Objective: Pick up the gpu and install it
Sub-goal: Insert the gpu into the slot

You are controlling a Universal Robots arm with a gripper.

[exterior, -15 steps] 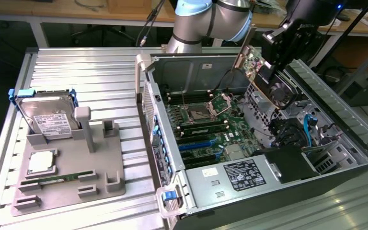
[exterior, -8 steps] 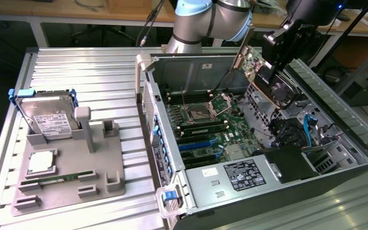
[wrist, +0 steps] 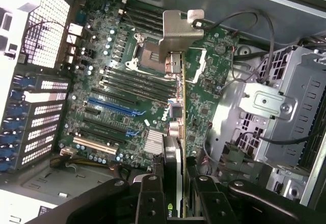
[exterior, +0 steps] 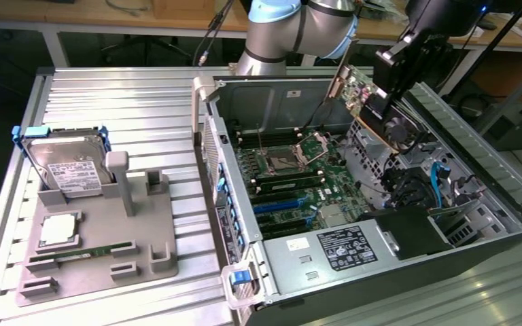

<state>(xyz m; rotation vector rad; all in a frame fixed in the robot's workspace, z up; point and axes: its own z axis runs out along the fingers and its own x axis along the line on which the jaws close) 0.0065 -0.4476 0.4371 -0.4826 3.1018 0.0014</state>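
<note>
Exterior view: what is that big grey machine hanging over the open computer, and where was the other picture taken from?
That is a robot arm with a two-fingered gripper at its end. The exterior view comes from a camera standing off the arm. The wrist view comes from a camera on the arm's wrist, looking past the fingers into the computer. The gripper is shut on the gpu, a flat expansion card, held above the motherboard of the open computer case. On the ribbed metal table, toward the exterior view's left, a grey holder carries a hard drive in a blue frame and a thin green memory stick.
</note>
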